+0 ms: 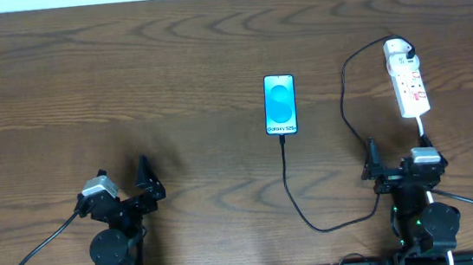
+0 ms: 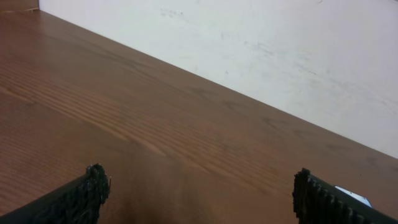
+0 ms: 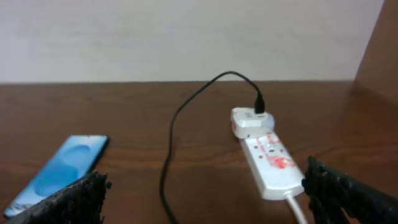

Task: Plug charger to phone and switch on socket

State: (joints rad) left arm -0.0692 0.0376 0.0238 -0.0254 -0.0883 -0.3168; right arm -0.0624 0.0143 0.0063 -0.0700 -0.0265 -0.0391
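At table centre, seen from overhead: phone, flat, screen lit blue-cyan, white band at its 6 o'clock end. Touching that end, thin black charger, trailing toward 6 o'clock, curling round to 4 o'clock, then rising toward 1 o'clock to a black plug seated in a white adapter at the far end of the socket. At 3 o'clock from the phone and well apart from it, that white strip with red marks, lengthwise from 12 to 6, white cord at its near end. At 7 o'clock on the wooden table, left gripper, jaws wide apart, empty. At 5 o'clock, right gripper, just short of the cord end, jaws likewise wide apart and empty. Switch position too small to tell.
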